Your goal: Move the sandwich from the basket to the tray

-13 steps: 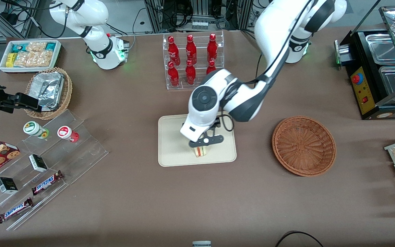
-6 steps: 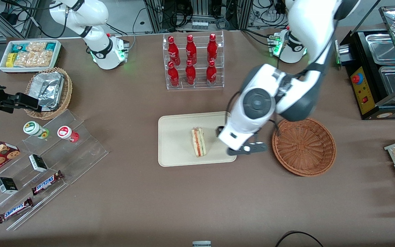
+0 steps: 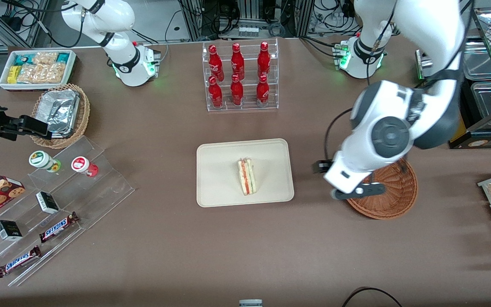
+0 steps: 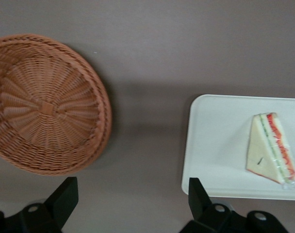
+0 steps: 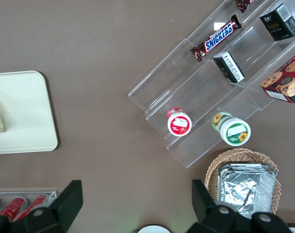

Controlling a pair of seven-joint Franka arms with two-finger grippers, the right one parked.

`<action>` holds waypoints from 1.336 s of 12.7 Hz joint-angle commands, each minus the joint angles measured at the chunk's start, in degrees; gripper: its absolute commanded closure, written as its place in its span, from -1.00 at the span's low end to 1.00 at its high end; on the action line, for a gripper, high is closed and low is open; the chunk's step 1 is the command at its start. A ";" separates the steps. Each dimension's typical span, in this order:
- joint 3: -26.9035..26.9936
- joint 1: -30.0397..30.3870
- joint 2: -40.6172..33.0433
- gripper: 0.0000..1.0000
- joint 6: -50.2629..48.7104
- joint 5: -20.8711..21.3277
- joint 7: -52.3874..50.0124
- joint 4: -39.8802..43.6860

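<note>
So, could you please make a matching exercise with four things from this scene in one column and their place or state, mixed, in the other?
Things:
1. sandwich
2. basket
3. gripper
4. red bottles

Places or states:
A. empty, on the table beside the tray
B. open, above the table between basket and tray
C. in a clear rack, farther from the front camera than the tray
D. lying on the tray

Pairs: 1-D, 2-A, 3-B, 4-C
</note>
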 commanded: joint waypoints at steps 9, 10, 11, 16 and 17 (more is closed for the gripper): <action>-0.47 10.86 -17.31 -1.00 -4.02 0.50 18.54 -14.71; -0.47 11.47 -19.06 -1.00 -4.11 0.50 19.32 -16.29; -0.64 11.99 -20.47 -1.00 -4.28 0.50 20.46 -17.44; -1.35 16.21 -25.05 -1.00 -8.49 0.41 25.39 -18.16; -1.00 16.31 -26.27 -1.00 -9.55 0.41 25.40 -18.07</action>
